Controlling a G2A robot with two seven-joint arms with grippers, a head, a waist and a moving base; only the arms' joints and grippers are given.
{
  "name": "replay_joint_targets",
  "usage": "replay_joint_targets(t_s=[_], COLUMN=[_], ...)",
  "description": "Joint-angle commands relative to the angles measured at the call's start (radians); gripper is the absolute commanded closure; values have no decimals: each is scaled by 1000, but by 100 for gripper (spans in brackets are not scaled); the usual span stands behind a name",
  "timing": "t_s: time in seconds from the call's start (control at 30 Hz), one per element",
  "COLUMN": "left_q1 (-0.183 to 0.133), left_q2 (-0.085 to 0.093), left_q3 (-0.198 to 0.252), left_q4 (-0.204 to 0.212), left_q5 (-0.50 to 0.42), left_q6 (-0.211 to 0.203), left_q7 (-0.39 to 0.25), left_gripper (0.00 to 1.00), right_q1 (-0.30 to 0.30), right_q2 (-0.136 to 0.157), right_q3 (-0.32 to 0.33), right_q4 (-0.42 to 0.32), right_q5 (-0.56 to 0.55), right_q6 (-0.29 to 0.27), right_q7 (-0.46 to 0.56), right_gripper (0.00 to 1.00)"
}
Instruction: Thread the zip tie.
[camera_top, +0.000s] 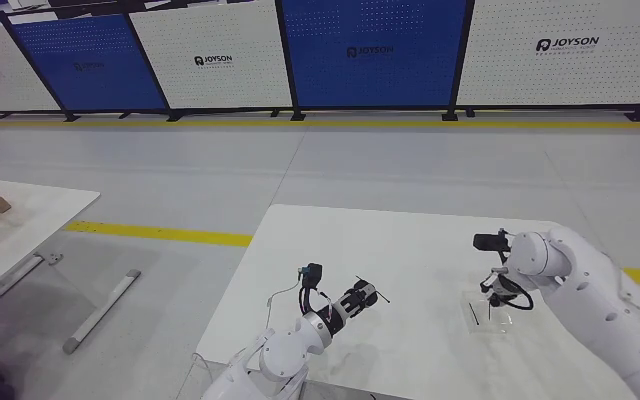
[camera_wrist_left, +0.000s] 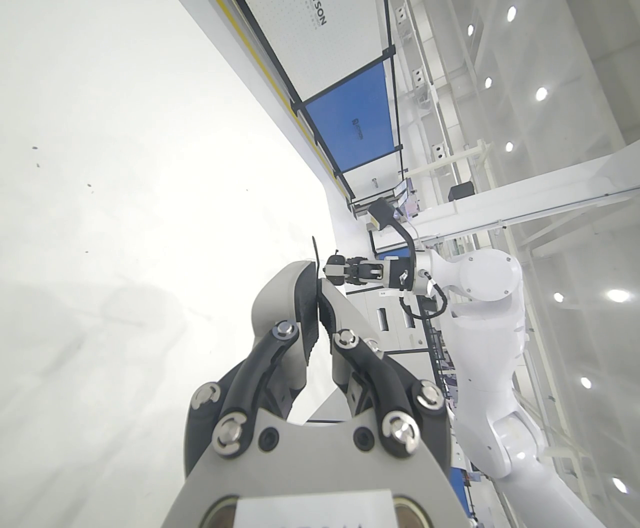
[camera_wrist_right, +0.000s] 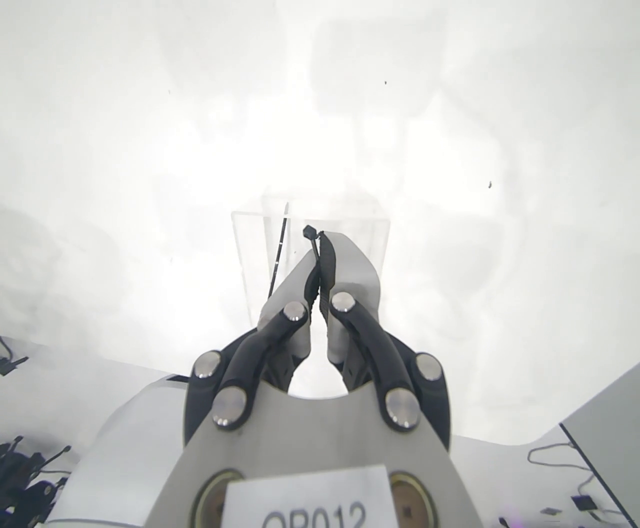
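My left gripper (camera_wrist_left: 318, 280) is shut on a black zip tie (camera_wrist_left: 315, 252), whose thin end sticks out past the fingertips; in the top view this gripper (camera_top: 362, 296) is above the table's near middle. My right gripper (camera_wrist_right: 320, 245) is shut on another black zip tie (camera_wrist_right: 309, 232), its square head showing just beyond the tips. It hangs over a clear plastic tray (camera_wrist_right: 240, 250), where one more zip tie (camera_wrist_right: 278, 250) lies. From above, the right gripper (camera_top: 494, 296) is over that tray (camera_top: 503, 324) at the table's right side.
The white table (camera_top: 420, 250) is bare between the two arms. Its left edge and far edge drop to the grey floor. A second white table (camera_top: 40, 215) stands off to the left. Loose cables lie beyond the table's edge (camera_wrist_right: 565, 457).
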Motion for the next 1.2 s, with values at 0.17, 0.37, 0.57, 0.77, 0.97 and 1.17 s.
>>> replay_joint_targets(t_s=[0.17,0.37,0.57,0.77,0.97,1.17], left_q1=[0,0,0,0,0,0], left_q2=[0,0,0,0,0,0], left_q3=[0,0,0,0,0,0], left_q4=[0,0,0,0,0,0], left_q5=[0,0,0,0,0,0], left_q6=[0,0,0,0,0,0], left_q7=[0,0,0,0,0,0], left_gripper=[100,100,100,100,100,100], right_q1=[1,1,-87,-302,-402,-402], right_q2=[-1,-1,23,66,67,67], right_q3=[-1,-1,110,348,459,459], right_q4=[2,2,-101,-346,-442,-442], right_q5=[1,1,-50,-149,-186,-186], right_q6=[0,0,74,74,74,74], right_q7=[1,1,-227,-293,-191,-191], right_gripper=[100,100,100,100,100,100])
